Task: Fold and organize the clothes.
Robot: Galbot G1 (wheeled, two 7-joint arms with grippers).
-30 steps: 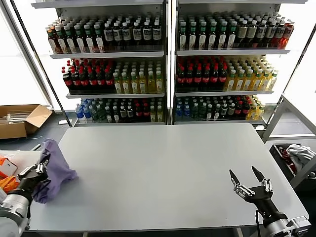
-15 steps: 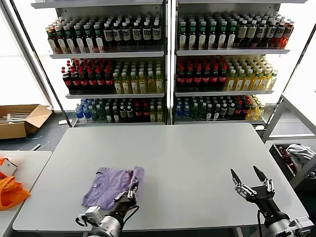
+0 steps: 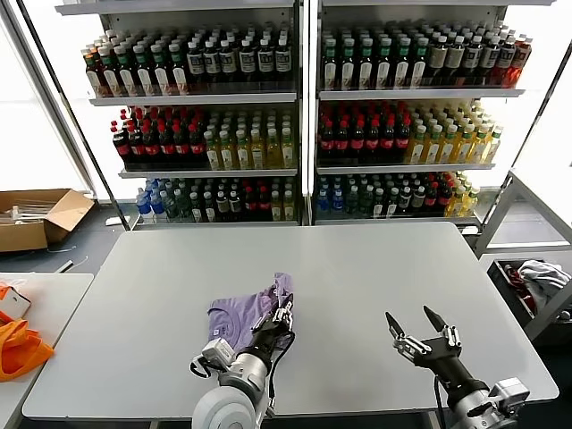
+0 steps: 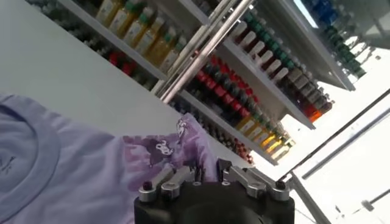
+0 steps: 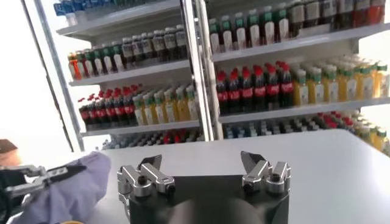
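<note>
Shirt: your thin lavender short-sleeved T-shirt (image 3: 246, 313) lies bunched on the grey bench (image 3: 375, 268), lower centre of the head view.
Left end effector (image 3: 281, 319): opening on the shirt's raised edge.
Right end effector (image 3: 417, 323): released, lower right, holding nothing.
Progress: no neat fold yet; spreading and folding remain.
Hidden: sleeves, hem and most of the print.

Bright backlight glares behind shelves (image 3: 304, 116); soft shadows.
</note>
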